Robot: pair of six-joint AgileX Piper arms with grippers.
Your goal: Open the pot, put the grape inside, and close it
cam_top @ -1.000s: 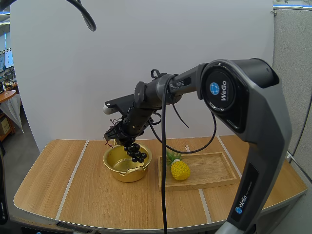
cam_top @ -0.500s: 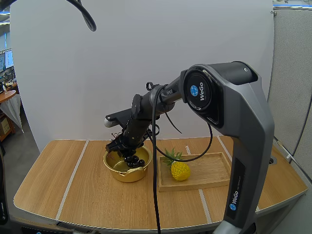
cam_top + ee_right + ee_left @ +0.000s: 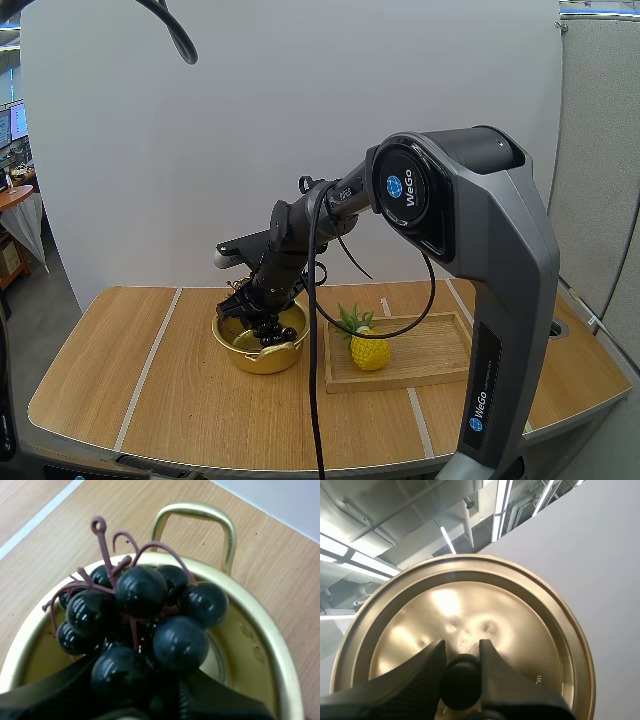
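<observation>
right arm (image 3: 450, 210) is reaching forward and down | right gripper (image 3: 258, 320) is pinching grapes (image 3: 142, 592) | left gripper (image 3: 461, 655) is clamping lid (image 3: 470, 605)

High view down over table (image 3: 180, 400); right wrist close above its pot (image 3: 245, 650); left wrist upward at lid (image 3: 470, 605).

Wooden table (image 3: 170, 400), pale seams across top. Gold pot (image 3: 258, 362) stands near middle, uncovered. Wooden tray (image 3: 440, 352) lies just right of pot, narrow gap between

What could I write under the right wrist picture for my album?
Right end effector holds dark grapes inside the golden pot.
</observation>
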